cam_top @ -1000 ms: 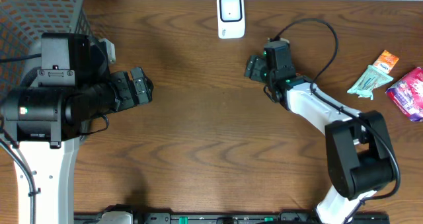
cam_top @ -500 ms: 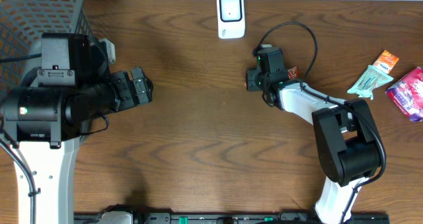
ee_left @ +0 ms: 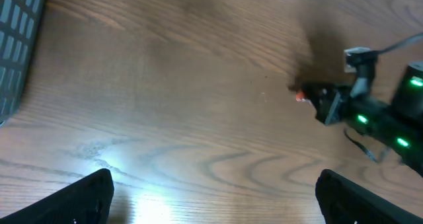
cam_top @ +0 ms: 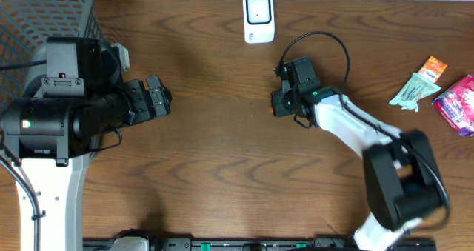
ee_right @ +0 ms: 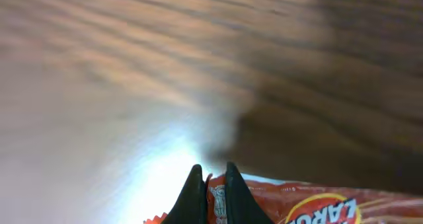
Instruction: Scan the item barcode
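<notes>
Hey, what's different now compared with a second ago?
The right tool drew back from the white scanner, slightly leftward, and shut on an orange packet. The left tool, wide open, the scanner and the packets at the right edge stayed put.

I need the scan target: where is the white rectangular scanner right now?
Overhead view: the white rectangular scanner stands at the table's far edge, centre, beyond the right gripper.

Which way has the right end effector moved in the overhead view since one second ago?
Yes. The right end effector moved down the picture, farther from the white scanner.
</notes>
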